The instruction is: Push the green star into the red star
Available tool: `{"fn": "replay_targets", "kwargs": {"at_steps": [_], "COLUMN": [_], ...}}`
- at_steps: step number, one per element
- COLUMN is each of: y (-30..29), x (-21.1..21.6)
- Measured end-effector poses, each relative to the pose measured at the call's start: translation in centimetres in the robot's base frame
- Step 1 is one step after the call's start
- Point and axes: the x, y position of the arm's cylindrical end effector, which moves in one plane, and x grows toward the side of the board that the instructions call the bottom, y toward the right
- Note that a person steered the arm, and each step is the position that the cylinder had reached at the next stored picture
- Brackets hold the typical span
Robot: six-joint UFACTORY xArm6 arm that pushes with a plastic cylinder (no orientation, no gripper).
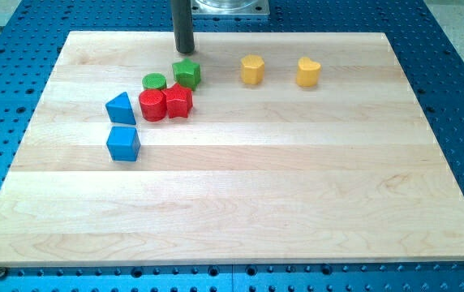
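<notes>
Bare-ended and holding nothing, my tip (184, 50) sits just behind the green star (186, 73), which touches the red star (178, 100) below

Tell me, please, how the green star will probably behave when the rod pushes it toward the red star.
The green star looks squat and flat-based, so it should slide, not tip. Its points may make it turn if my tip, just behind it, pushes off-centre. The red star nearly touches it, so both probably move together.

The dark rod (183, 24) is cut off by the view's top; the green cylinder (154, 81) seems partly hidden.
</notes>
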Motion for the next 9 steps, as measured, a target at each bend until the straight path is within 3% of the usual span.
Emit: {"fn": "replay_targets", "kwargs": {"at_steps": [4, 5, 6, 7, 9], "y": [0.0, -2.1, 1.8, -0.3, -2.9], "x": [0.2, 2.7, 3.7, 5.6, 13.9]}}
